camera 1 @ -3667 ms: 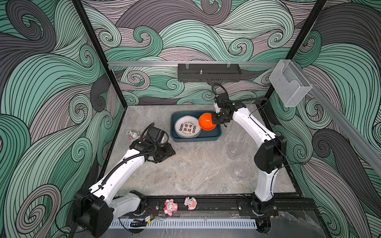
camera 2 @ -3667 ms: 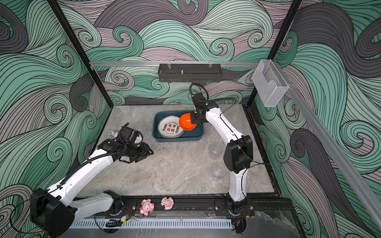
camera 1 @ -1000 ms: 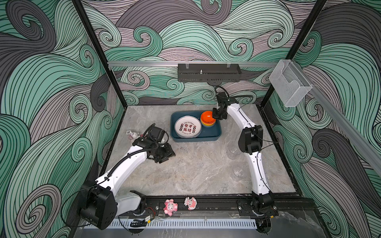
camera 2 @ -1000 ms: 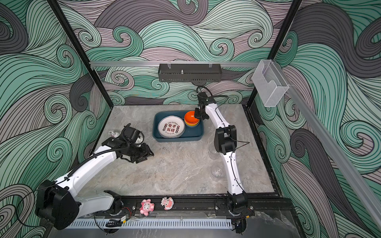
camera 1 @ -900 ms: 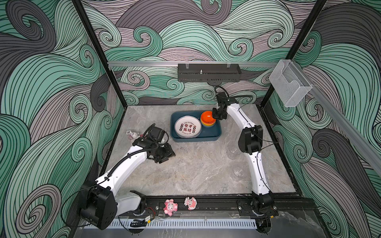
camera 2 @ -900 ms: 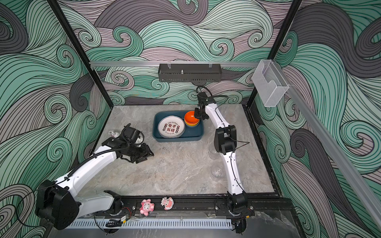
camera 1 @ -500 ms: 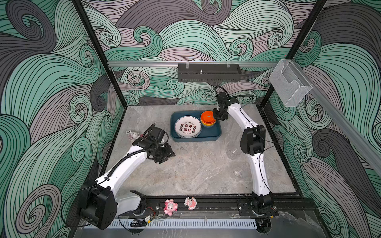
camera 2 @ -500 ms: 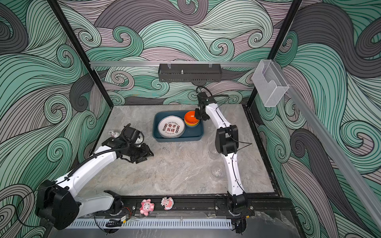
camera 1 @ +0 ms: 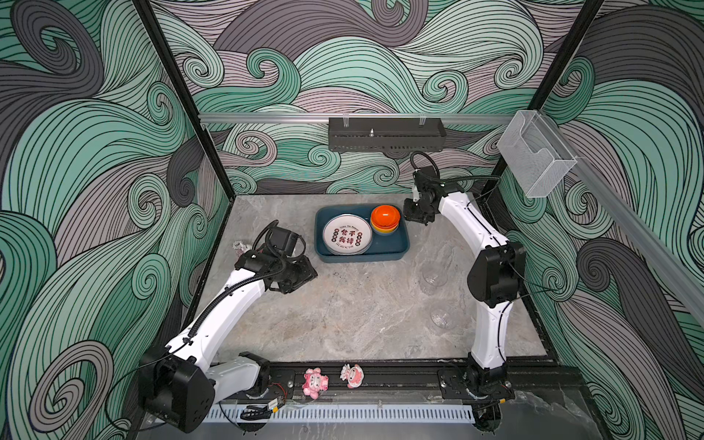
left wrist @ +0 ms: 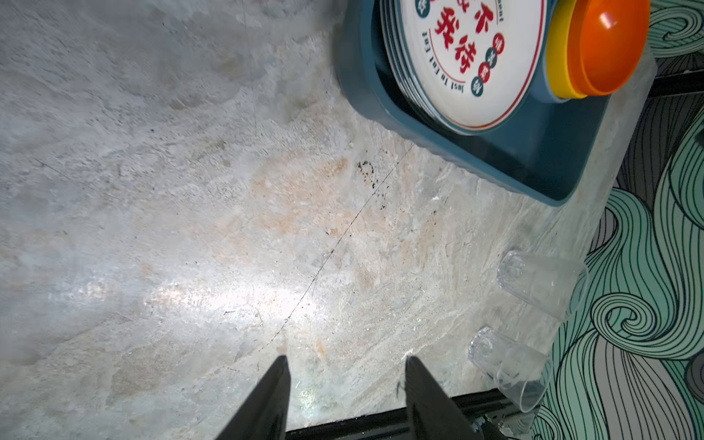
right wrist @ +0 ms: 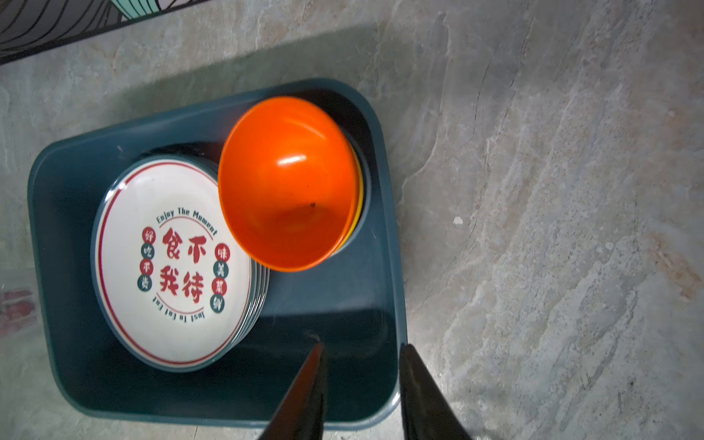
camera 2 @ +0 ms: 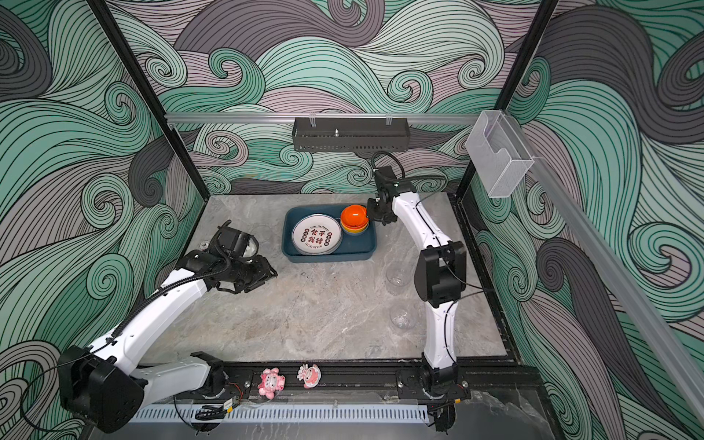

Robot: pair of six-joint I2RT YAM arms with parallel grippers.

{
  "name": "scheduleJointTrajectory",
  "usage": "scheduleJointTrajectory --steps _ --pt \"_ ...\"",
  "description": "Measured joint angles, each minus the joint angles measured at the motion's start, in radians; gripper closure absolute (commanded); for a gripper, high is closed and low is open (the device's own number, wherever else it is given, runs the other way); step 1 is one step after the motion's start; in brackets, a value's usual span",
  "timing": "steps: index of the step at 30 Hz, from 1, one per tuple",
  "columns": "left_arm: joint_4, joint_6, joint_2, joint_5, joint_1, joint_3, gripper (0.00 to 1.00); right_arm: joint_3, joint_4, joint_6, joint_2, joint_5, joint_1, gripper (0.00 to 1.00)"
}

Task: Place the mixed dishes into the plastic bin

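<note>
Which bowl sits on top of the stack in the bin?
The orange bowl; the yellow bowl shows only as a rim beneath it.

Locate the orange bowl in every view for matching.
In a top view: orange bowl in the far right corner of the bin.
In a top view: orange bowl, same corner, right of the lettered plate.
Left wrist: orange bowl nested in a yellow bowl, beside the lettered plate.
Right wrist: orange bowl overlapping the lettered plate's rim.
Shared landmark: lettered plate.
</note>
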Motion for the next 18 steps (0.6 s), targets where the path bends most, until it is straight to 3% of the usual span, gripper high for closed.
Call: scheduleJointTrajectory --steps 10,18 --pt "-0.016 0.04 0.029 -0.069 0.048 0.105 0.46 -0.365 0.141 0.019 -0.248 -0.113 0.023 0.62" --pt "-0.017 0.064 0.136 -0.099 0.083 0.187 0.47 -0.53 0.244 0.046 -0.365 -0.198 0.101 0.6"
